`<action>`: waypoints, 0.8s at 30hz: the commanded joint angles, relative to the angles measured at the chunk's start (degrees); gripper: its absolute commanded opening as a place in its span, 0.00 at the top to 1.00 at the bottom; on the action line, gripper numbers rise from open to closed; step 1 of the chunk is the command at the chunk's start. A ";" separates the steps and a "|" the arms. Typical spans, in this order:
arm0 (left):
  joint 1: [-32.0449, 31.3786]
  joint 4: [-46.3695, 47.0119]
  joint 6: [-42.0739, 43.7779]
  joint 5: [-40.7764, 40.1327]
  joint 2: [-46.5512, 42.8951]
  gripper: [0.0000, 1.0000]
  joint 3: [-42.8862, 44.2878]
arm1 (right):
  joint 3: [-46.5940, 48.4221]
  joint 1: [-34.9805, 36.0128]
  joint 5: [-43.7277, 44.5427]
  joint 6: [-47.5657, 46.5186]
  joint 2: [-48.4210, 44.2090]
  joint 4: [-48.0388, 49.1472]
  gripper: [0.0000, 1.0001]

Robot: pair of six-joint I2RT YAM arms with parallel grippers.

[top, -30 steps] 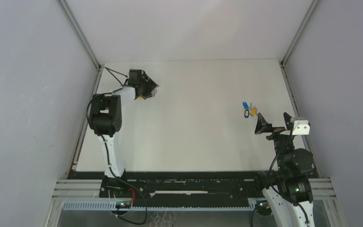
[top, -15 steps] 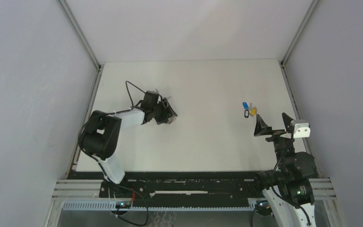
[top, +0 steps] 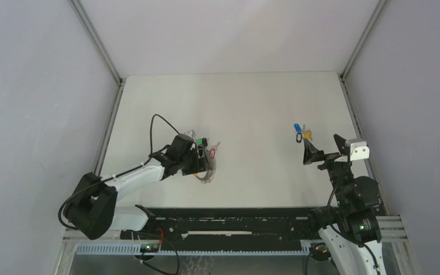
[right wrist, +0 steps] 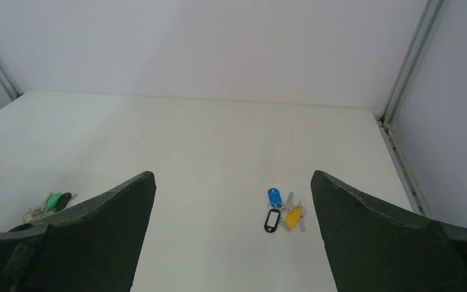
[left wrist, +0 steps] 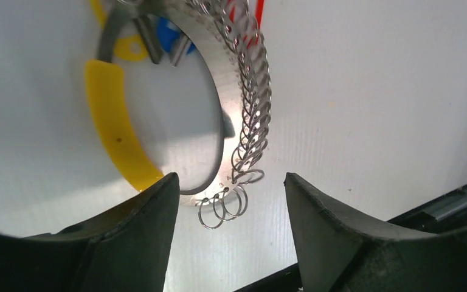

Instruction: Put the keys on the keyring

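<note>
keyring (left wrist: pixel 217 115), yellow section: near edge between left gripper (left wrist: pixel 231 182) fingers, spread apart. keys (right wrist: pixel 283 213), tags too small to read; right gripper (right wrist: pixel 231 176) fingers apart.

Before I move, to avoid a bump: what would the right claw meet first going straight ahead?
Likely the back wall, ahead of the open right claw; depth is unclear.

I have a white table (top: pixel 235 103) with walls on three sides. The keys (top: pixel 300 133), blue, black-rimmed and yellow heads bunched together, lie near its right edge. The keyring (left wrist: pixel 213 73) sits left of centre, well apart from them.
</note>
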 commanded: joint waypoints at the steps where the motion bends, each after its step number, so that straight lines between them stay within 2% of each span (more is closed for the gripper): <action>1: 2.29 -6.13 3.67 -7.89 -6.74 0.30 1.85 | 4.28 0.45 -4.99 2.59 5.41 -0.11 0.00; 8: 5.88 -11.80 9.05 -13.92 -6.32 0.30 5.42 | 8.31 0.54 -10.25 6.92 16.39 -2.96 0.00; 14: 5.90 -15.68 13.16 -19.26 -0.94 0.33 11.12 | 8.31 0.67 -14.72 9.79 23.80 -1.03 0.00; 21: 4.34 -16.97 16.66 -21.14 7.51 0.42 17.83 | 8.31 1.14 -19.69 10.84 32.00 -0.29 0.00; 24: 3.06 -17.49 17.80 -22.47 11.57 0.49 20.97 | 8.32 1.39 -20.68 10.93 34.22 -0.37 0.00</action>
